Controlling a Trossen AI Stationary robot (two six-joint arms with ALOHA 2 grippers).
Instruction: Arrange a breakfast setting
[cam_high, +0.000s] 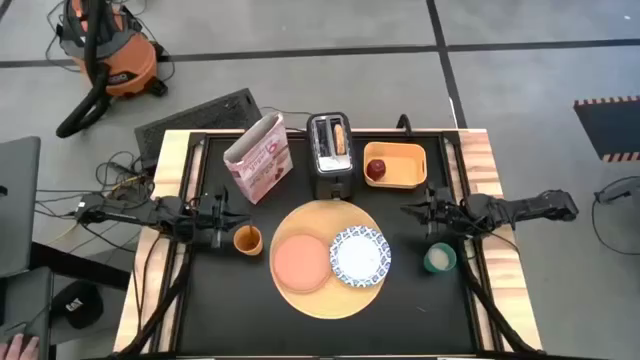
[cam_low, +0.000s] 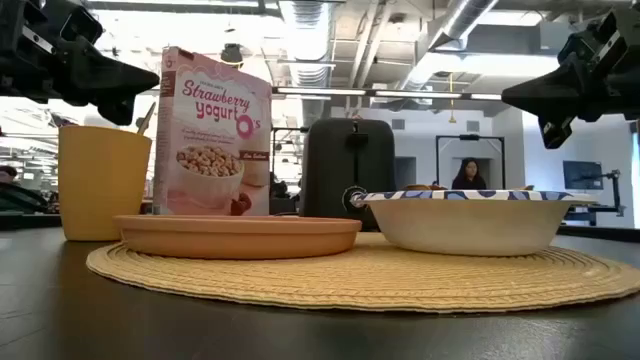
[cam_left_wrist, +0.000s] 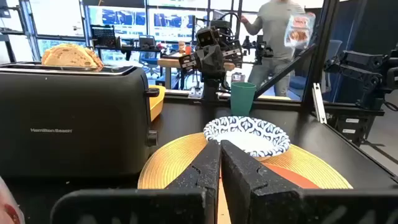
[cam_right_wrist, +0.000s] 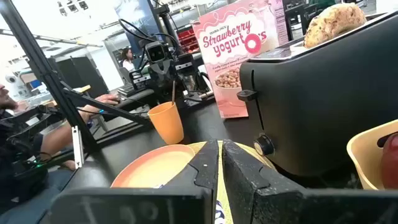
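Left tool (cam_high: 222, 222) shut, board (cam_high: 330, 290) beside

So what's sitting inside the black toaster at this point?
The black toaster has a round toasted bread standing up out of one slot; its lower part is hidden inside the slot. The other slot looks empty from above, though its depth cannot be seen.

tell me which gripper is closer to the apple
Right. The right gripper is shut, a short way off the apple, which lies in the yellow tray. The left gripper, also shut, waits across the table by the orange cup.
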